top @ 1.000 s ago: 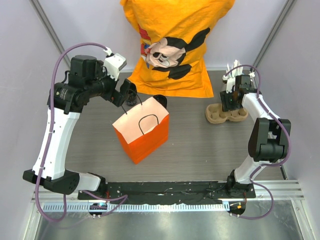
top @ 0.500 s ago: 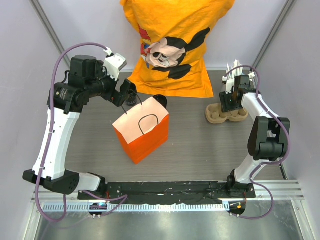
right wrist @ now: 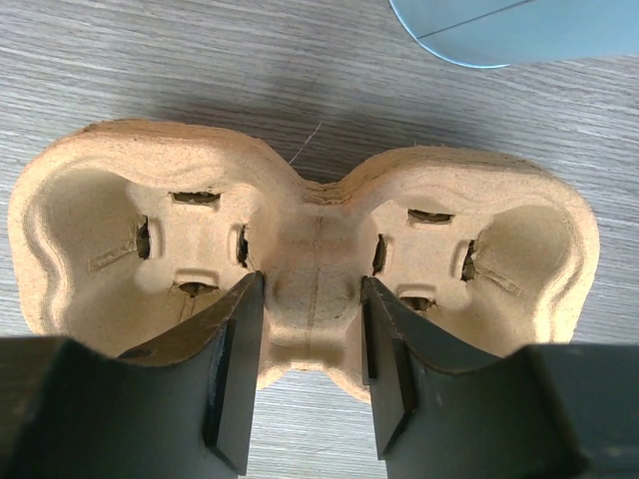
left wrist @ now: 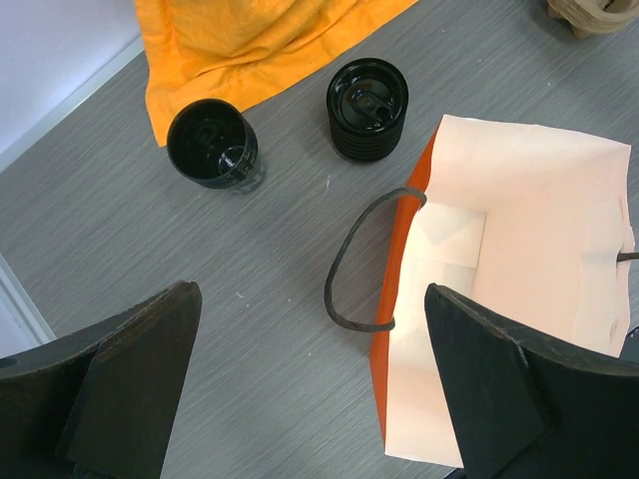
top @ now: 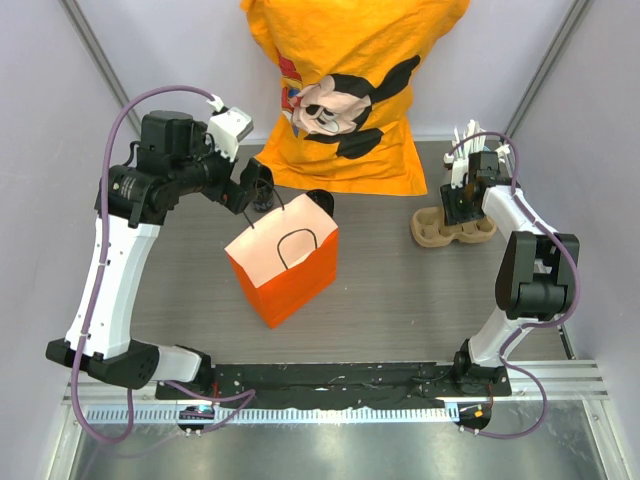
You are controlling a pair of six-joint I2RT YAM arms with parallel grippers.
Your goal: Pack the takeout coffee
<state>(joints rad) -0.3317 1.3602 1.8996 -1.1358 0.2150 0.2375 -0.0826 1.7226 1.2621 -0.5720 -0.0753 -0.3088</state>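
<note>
The takeout coffee point(left wrist: 213, 145), a small black cup with a round black lid, stands on the table by the orange cloth in the left wrist view. In the top view it shows beside my left gripper. The orange paper bag point(top: 285, 265) stands upright and open, and its white inside shows in the left wrist view point(left wrist: 519, 249). My left gripper point(top: 255, 190) hovers open over the bag's far left corner, with its jaws wide apart point(left wrist: 310, 399). My right gripper point(top: 462, 205) is closed on the middle neck of a cardboard cup carrier point(right wrist: 315, 254), also in the top view point(top: 432, 230).
A short ribbed stack of black lids point(left wrist: 367, 108) stands behind the bag, also in the top view point(top: 320, 200). An orange Mickey Mouse shirt point(top: 350, 90) lies across the back. A pale blue round object point(right wrist: 499, 30) sits beyond the carrier. Walls close in both sides.
My right wrist has shifted very slightly at the carrier. The left arm, the bag and the black cups have not moved.
</note>
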